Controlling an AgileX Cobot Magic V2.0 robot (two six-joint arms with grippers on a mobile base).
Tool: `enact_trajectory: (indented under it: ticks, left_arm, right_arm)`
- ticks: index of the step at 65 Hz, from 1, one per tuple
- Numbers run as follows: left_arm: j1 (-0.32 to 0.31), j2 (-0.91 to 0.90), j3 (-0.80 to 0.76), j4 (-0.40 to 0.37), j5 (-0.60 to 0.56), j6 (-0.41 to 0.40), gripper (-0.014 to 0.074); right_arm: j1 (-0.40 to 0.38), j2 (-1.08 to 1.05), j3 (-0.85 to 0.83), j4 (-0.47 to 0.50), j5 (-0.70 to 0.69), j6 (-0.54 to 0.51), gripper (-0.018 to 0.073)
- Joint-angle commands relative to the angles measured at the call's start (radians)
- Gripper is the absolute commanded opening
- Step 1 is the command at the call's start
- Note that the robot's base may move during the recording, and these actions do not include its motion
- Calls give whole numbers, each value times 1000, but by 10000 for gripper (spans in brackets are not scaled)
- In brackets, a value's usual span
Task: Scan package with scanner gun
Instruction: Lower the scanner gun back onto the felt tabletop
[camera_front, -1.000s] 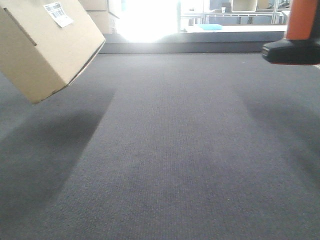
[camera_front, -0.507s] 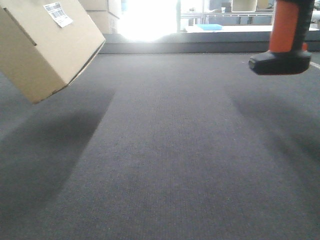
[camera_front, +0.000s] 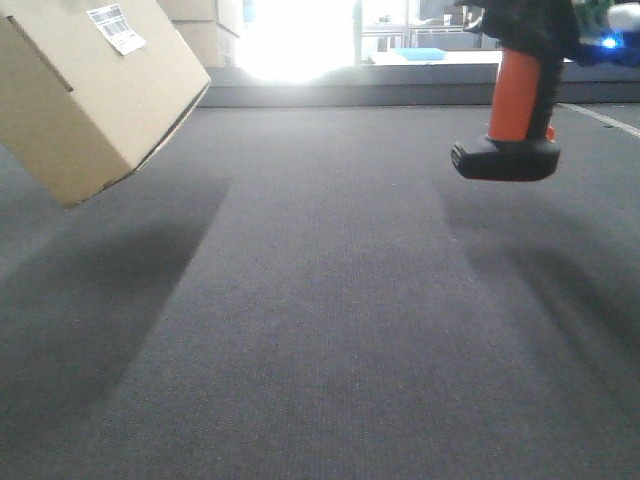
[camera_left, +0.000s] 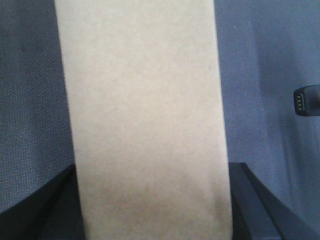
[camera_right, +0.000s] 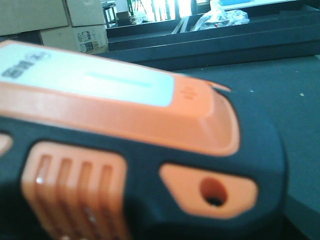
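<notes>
Left gripper clamps the package between both jaws. It holds it tilted above the grey table, far left in front view, w/ barcode label on the upper face. Scanner gun hangs upright at right, well apart. The right gripper's jaws are partly visible, prob. closed on the gun. Risks: beam misses the small label, or the angle is too steep to read; the big box could slip.
</notes>
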Motion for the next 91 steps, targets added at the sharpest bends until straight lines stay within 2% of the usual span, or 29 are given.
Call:
enact_trajectory:
  ticks: [1, 7, 16, 23, 45, 60, 91]
  left_arm:
    - [3, -14, -3, -14, -7, 1, -111]
    - [3, -14, -3, -14, -7, 1, -111]
    - [3, -14, -3, -14, -7, 1, -111]
    - [3, -14, -3, -14, -7, 1, -111]
    - [3, -14, -3, -14, -7, 1, -111]
    - [3, -14, -3, -14, -7, 1, -111]
    - [3, -14, -3, -20, -7, 1, -111]
  right_arm:
    - [-11, 5, 24, -87, -112, 35, -158]
    - [-11, 25, 47, -126, -129, 37, -158]
    - [-11, 48, 53, -128, -179, 103, -158]
    - [-11, 72, 53, -128, -227, 112, -158]
    - [-11, 119, 53, -128, -219, 114, -158]
    - [-11, 119, 53, -128, -162, 114, -158]
    - [-11, 125, 53, -128, -160, 114, -158]
